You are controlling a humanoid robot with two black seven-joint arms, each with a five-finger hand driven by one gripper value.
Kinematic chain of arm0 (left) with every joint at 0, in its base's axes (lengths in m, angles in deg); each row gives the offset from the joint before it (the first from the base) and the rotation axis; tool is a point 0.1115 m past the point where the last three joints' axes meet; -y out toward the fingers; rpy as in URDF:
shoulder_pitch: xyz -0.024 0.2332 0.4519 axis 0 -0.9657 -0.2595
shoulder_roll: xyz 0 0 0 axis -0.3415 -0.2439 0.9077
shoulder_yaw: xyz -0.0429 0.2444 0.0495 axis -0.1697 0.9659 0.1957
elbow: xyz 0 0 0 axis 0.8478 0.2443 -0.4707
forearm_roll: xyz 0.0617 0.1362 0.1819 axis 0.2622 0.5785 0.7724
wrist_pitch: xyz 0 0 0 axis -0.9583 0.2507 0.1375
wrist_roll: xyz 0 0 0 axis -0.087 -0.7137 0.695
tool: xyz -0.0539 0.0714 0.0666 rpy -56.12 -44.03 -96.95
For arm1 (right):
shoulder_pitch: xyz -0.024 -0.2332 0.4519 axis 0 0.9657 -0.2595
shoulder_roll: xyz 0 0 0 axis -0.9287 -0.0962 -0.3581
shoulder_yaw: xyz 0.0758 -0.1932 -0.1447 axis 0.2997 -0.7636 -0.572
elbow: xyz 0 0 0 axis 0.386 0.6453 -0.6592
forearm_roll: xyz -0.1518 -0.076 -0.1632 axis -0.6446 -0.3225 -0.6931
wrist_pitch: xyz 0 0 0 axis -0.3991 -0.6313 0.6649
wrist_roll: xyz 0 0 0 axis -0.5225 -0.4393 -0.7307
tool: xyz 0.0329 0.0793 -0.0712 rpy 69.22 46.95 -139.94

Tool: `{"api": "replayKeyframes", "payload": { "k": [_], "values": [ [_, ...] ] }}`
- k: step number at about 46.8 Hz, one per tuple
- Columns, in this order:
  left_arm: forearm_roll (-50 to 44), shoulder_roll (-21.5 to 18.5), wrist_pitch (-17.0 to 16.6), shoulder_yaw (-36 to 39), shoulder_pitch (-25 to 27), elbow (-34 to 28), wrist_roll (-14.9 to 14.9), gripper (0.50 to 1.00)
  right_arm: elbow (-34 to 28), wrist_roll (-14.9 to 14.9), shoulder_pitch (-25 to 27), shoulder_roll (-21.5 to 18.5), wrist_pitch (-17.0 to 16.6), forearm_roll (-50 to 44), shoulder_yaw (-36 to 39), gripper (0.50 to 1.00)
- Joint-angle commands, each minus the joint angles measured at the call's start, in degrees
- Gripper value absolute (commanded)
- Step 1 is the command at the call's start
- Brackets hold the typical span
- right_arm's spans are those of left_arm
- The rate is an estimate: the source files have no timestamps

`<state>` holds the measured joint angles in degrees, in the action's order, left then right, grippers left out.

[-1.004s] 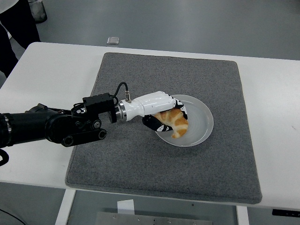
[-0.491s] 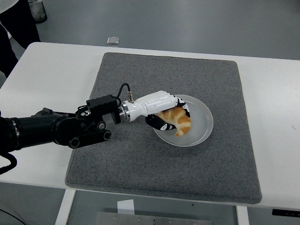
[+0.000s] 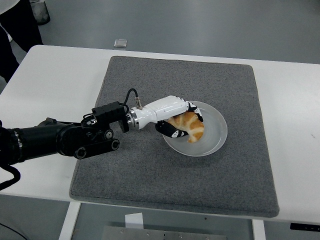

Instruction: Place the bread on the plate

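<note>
Head view: my left arm (image 3: pixel 55 141) comes in from the 9 o'clock edge and reaches across the grey mat (image 3: pixel 180 135) toward centre; my left robot hand (image 3: pixel 175 117), white shell with black fingers, sits over the 9 o'clock rim of the plate (image 3: pixel 212 137); fingers curled around the bread (image 3: pixel 189 127), thumb side under it at 7 o'clock, other fingers over its top; clamped on it, no gap visible between fingers and crust.

Bread: golden croissant, curved, lying within the plate's outline, in its 9 o'clock half; its free end points toward 5 o'clock, near the plate's middle; cannot tell whether its underside touches the plate surface or hangs just above.

Plate: pale grey, round, on the mat slightly toward 3 o'clock from mat centre; its 3 o'clock half bare.

Mat lies on the white counter (image 3: pixel 55 75), counter showing on all sides of it; a small square grey object (image 3: pixel 120 43) on the floor beyond the counter's 12 o'clock edge; a person's dark clothing (image 3: pixel 20 25) at the 11 o'clock corner, standing off the counter.

My right arm does not show.
</note>
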<state>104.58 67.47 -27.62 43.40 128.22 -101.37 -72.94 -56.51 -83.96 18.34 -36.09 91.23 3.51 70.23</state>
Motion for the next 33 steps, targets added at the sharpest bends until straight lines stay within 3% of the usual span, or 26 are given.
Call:
{"api": "replayKeyframes", "payload": {
  "k": [1,16,21,33],
  "values": [
    [0.0,0.0,0.0,0.1,-0.1,-0.1,0.0,0.805,0.0,0.1,0.0,0.0,0.1,0.0,0.0,0.952],
    [0.0,0.0,0.1,0.0,-1.2,-0.2,0.0,0.893,0.0,0.0,0.0,0.0,0.1,0.0,0.0,0.952],
    [-0.1,-0.1,0.1,0.0,-1.3,-0.3,0.0,0.986,0.0,0.0,0.0,0.0,0.1,-0.1,0.0,0.952],
    [-5.3,-0.3,0.5,-1.7,-1.3,-0.4,0.0,0.992,0.0,0.0,0.0,0.0,0.1,0.0,0.0,0.952]
  ]
}}
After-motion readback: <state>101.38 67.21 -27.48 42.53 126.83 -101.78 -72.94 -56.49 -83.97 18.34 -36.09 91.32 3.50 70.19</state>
